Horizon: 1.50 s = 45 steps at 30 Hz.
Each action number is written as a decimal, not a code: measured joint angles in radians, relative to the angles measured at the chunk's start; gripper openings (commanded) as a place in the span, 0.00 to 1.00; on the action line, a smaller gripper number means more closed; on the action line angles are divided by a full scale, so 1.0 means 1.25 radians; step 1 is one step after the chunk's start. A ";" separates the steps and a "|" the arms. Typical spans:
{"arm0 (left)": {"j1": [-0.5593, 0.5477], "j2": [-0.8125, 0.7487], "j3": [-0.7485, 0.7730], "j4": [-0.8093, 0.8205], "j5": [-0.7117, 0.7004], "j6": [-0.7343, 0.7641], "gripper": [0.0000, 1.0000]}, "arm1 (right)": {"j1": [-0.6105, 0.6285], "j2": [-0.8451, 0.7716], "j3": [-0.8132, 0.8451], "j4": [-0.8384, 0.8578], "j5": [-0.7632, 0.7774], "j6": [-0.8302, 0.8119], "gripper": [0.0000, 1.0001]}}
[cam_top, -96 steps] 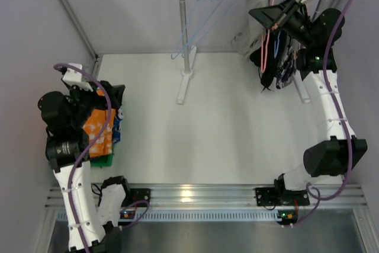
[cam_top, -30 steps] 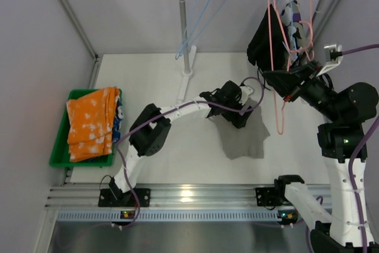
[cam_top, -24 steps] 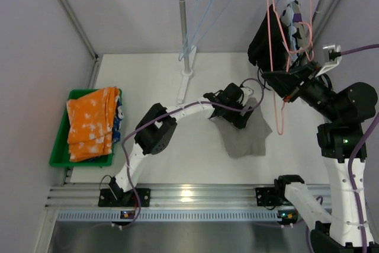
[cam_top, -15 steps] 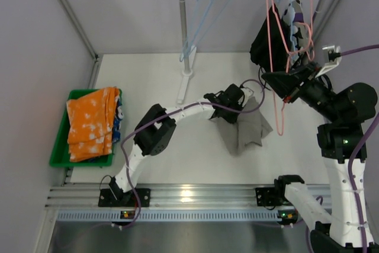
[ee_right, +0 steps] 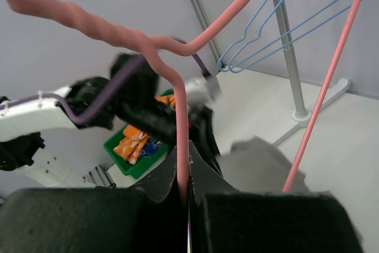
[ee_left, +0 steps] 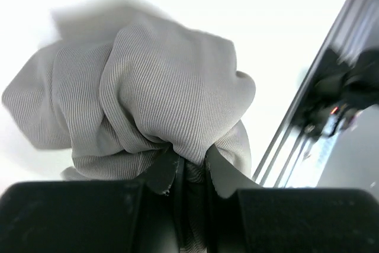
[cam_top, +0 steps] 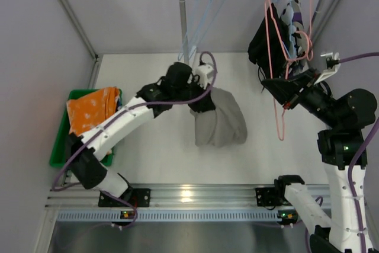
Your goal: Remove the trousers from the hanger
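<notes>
Trousers: we are judging them soft, light, bunching.
Left gripper: pinching their gathered fold.
Right gripper: clamping hanger.

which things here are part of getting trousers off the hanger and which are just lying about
Job:
grey trousers, in the left gripper
pink hanger, in the right gripper
orange trousers in the green bin
dark garment hanging at the rack, probably next

Lying about:
blue hangers
rack pole
</notes>
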 measured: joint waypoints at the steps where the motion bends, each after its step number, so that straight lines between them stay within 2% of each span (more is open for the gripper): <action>1: 0.020 -0.014 0.004 0.001 0.006 -0.002 0.00 | 0.000 -0.002 -0.003 0.001 -0.001 -0.003 0.00; 7: 0.163 -0.189 0.050 0.000 0.073 -0.013 0.00 | 0.000 -0.010 -0.004 -0.012 -0.005 -0.023 0.00; 14: 0.349 -0.276 0.158 -0.042 0.086 -0.026 0.00 | 0.000 -0.012 -0.004 -0.015 -0.016 -0.041 0.00; 17: 0.421 -0.316 0.207 -0.073 -0.004 -0.011 0.00 | 0.000 -0.012 -0.004 -0.016 -0.020 -0.047 0.00; 20: 0.432 -0.358 0.253 -0.125 -0.179 0.023 0.00 | 0.000 -0.012 -0.004 -0.016 -0.023 -0.048 0.00; 27: 0.514 -0.447 0.248 -0.173 -0.533 0.111 0.00 | 0.000 0.008 -0.004 -0.015 -0.037 -0.049 0.00; 35: 0.565 -0.542 0.128 -0.176 -0.757 0.231 0.00 | 0.000 0.029 -0.004 -0.013 -0.044 -0.045 0.00; 40: 0.575 -0.603 0.002 -0.178 -0.827 0.295 0.00 | 0.000 0.042 -0.004 -0.011 -0.052 -0.043 0.00; 45: 0.575 -0.631 -0.205 -0.160 -0.854 0.332 0.00 | 0.000 0.052 -0.003 -0.011 -0.059 -0.039 0.00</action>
